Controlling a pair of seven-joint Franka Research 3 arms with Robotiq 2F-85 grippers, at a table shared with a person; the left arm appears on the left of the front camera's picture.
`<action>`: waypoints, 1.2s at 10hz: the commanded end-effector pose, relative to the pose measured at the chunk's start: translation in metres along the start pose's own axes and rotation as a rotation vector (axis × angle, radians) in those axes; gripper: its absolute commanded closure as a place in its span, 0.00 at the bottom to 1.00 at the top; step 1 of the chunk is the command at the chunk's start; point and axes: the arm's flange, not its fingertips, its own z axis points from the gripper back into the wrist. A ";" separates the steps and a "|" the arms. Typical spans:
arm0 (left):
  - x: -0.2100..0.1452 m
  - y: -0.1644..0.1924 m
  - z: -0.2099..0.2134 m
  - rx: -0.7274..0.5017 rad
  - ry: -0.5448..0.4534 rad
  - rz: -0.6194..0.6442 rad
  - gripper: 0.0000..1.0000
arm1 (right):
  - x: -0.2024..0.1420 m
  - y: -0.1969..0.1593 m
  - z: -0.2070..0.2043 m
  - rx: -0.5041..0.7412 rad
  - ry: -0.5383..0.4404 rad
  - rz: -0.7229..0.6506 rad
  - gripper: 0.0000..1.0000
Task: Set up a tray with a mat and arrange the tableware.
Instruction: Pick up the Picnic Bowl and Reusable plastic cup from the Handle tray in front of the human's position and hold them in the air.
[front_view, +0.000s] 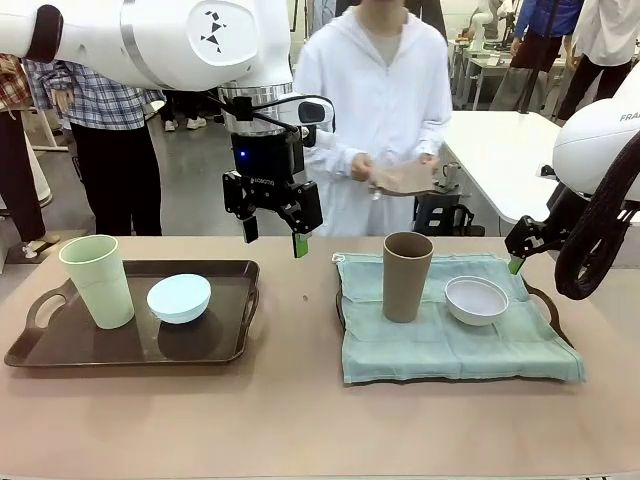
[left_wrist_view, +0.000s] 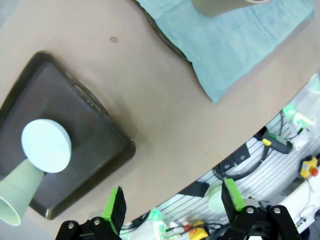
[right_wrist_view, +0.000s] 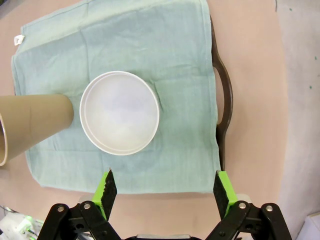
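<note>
1. Front view: the left hand (front_view: 275, 238) hangs empty, fingers apart, above the bench (front_view: 300, 420) between two trays. Below it to the left, the dark tray (front_view: 60, 350) carries one green cup (front_view: 97, 280) and one blue bowl (front_view: 180, 297). The right hand (front_view: 518, 258) hovers at the far right edge of the second tray (front_view: 545, 300). That tray's one mat (front_view: 440, 345) bears one brown cup (front_view: 407, 277) and one white bowl (front_view: 476, 300).
2. Left wrist view: the left hand (left_wrist_view: 174, 197) is spread over bare bench (left_wrist_view: 165, 125). The blue bowl (left_wrist_view: 46, 146) and green cup (left_wrist_view: 17, 192) sit well aside on the dark tray (left_wrist_view: 85, 120).
3. Right wrist view: the right hand (right_wrist_view: 165, 184) is spread and empty. The white bowl (right_wrist_view: 120, 112) lies ahead on the mat (right_wrist_view: 175, 50), with the brown cup (right_wrist_view: 30, 125) just beside it.
</note>
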 end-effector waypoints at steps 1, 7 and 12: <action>-0.027 0.031 0.010 -0.033 0.015 -0.007 0.00 | -0.007 -0.018 0.009 0.022 -0.009 -0.060 0.00; -0.202 0.188 0.042 -0.038 -0.071 0.192 0.00 | -0.057 -0.124 0.033 0.188 0.034 -0.270 0.00; -0.226 0.205 0.050 -0.150 -0.121 0.229 0.00 | -0.047 -0.155 0.039 0.394 0.098 -0.255 0.00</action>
